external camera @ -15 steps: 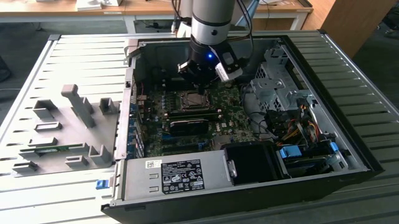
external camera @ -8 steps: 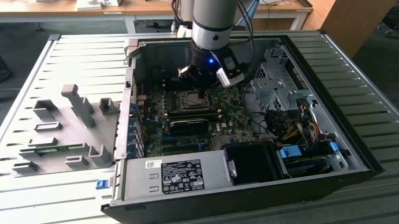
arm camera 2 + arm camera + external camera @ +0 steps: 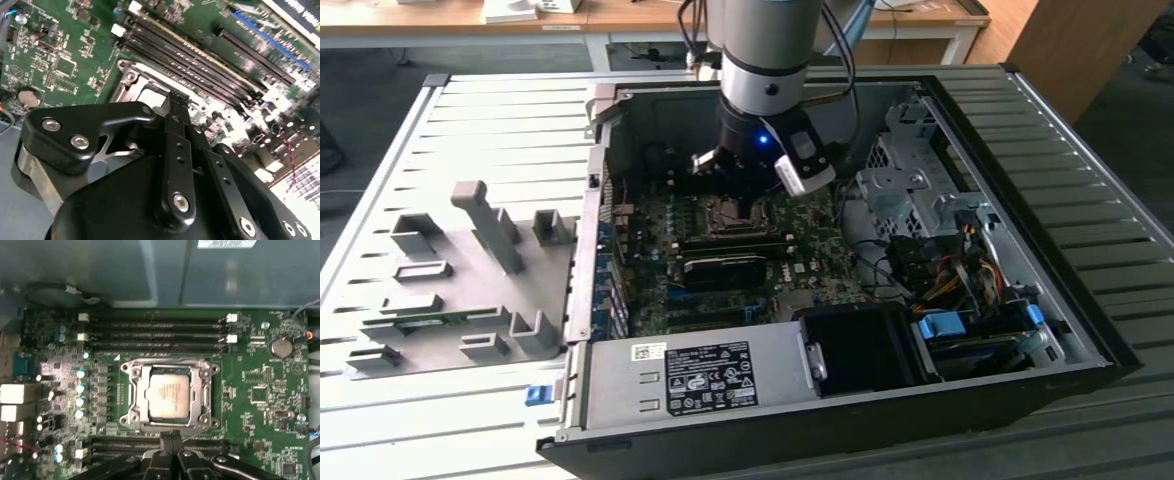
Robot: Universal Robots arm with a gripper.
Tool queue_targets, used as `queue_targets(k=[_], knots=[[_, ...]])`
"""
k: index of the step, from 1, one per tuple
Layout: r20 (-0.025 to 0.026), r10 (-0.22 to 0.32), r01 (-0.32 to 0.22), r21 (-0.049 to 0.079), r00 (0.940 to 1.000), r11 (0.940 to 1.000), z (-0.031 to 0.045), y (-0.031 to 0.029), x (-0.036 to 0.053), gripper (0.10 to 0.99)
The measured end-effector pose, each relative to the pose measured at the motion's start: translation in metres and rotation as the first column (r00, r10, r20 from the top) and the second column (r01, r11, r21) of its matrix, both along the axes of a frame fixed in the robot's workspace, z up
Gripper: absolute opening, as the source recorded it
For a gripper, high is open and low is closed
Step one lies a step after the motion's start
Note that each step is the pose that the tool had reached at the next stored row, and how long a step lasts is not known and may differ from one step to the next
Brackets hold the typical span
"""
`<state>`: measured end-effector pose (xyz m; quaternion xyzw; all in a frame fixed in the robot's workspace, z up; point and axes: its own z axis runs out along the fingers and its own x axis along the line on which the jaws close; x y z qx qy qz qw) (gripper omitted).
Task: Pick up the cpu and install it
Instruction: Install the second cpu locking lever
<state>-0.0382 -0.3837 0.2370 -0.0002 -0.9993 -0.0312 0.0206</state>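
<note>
First wrist view puts the cpu (image 3: 170, 396) flat in the socket (image 3: 170, 394) at the middle of the motherboard (image 3: 250, 390), its pale metal top facing up, so it looks already seated. The chip is likely light, rigid and smooth on top, with a delicate contact side; its bare edges are the safest place to grip. Memory slots (image 3: 155, 332) run along two opposite sides of the socket. The gripper (image 3: 171, 437) hangs just beside the socket frame, fingertips pressed together with nothing between them. Around the board stands the open computer case (image 3: 1067, 250).
</note>
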Motion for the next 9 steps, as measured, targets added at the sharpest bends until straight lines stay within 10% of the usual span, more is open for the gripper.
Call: queue_targets(k=[9], knots=[[0.0001,0.000,0.000,0.000,1.0000,1.0000,-0.0009,-0.0045,-0.0167,0.106]])
